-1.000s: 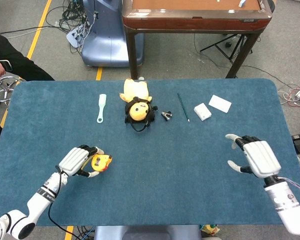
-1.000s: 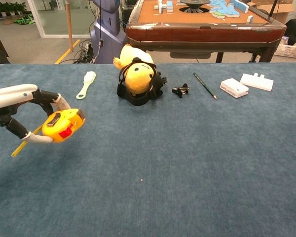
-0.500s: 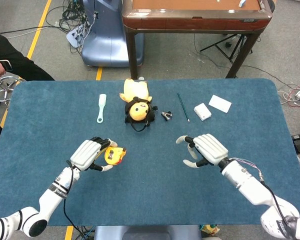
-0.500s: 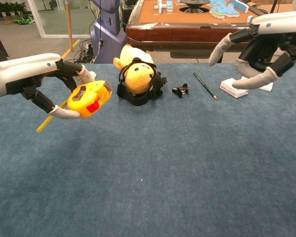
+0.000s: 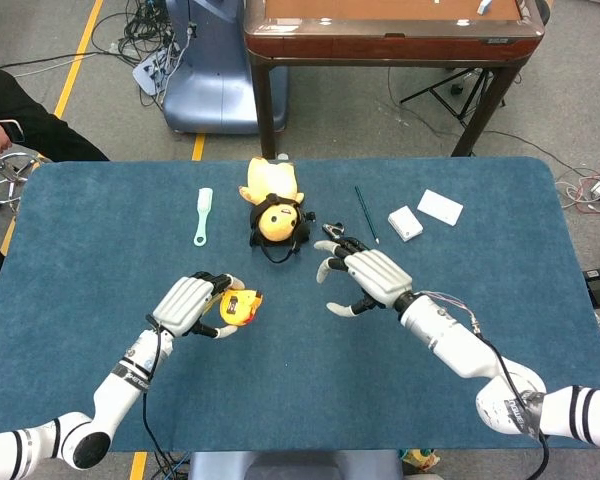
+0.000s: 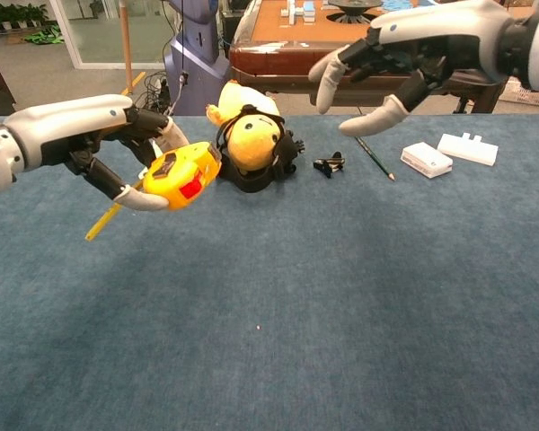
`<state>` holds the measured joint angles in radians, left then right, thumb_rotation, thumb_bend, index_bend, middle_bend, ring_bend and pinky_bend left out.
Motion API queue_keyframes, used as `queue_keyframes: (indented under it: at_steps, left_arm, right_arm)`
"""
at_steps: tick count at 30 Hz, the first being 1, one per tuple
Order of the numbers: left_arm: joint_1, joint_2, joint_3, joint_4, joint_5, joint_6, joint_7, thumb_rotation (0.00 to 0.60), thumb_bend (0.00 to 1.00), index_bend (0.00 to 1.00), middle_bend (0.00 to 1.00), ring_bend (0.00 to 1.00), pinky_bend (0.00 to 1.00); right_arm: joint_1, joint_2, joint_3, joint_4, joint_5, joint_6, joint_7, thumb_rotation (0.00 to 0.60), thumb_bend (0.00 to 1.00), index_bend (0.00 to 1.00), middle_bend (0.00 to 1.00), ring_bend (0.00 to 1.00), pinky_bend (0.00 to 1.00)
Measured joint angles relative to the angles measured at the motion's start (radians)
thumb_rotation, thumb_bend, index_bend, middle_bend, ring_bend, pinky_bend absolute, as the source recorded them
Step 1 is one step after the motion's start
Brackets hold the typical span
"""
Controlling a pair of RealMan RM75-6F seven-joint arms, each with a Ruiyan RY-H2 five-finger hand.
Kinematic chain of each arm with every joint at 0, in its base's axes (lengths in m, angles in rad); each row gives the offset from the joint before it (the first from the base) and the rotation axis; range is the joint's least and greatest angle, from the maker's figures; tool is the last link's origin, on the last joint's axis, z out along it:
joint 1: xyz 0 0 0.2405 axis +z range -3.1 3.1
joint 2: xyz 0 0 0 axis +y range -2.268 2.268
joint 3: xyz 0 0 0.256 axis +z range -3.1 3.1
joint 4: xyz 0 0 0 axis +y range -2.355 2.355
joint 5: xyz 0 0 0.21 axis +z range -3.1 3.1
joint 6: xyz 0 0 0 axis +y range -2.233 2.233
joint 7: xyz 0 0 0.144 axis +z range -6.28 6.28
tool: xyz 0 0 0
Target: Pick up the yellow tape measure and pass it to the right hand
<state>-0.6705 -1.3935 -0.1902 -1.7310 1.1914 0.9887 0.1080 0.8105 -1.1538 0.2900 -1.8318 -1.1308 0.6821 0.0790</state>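
The left robot hand (image 6: 117, 157) had the yellow tape measure (image 6: 180, 175) pinched between thumb and fingers, held up off the blue counter (image 6: 341, 296), with a bit of yellow tape sticking out below the hand. The right robot hand (image 6: 386, 67) hung in the air well apart from it, fingers spread and holding nothing. Between them, further back on the counter, lay a yellow plush toy (image 5: 276, 215), with a pencil (image 5: 366, 214) and two white boxes (image 5: 423, 215) to the right of it.
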Motion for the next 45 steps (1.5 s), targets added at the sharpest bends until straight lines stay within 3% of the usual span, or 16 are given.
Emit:
queue_keyframes:
  at_steps: [6, 17, 45]
  left_arm:
    - [-0.006, 0.005, -0.018, -0.049, -0.065, 0.003, 0.024, 0.600, 0.20, 0.50, 0.49, 0.36, 0.24]
    - [-0.011, 0.022, -0.035, -0.110, -0.082, 0.002, -0.019, 0.600, 0.20, 0.50, 0.49, 0.35, 0.24]
    - [-0.027, 0.010, -0.017, -0.127, -0.063, 0.011, -0.019, 0.600, 0.20, 0.50, 0.49, 0.35, 0.24]
  right_arm:
    - [0.059, -0.060, 0.007, 0.029, 0.063, 0.010, -0.049, 0.600, 0.36, 0.41, 0.00, 0.00, 0.00]
    - [0.153, -0.152, 0.006, 0.062, 0.165, 0.019, -0.122, 0.600, 0.36, 0.41, 0.01, 0.00, 0.00]
    - [0.179, -0.187, -0.026, 0.068, 0.174, 0.022, -0.088, 0.600, 0.36, 0.44, 0.05, 0.00, 0.00]
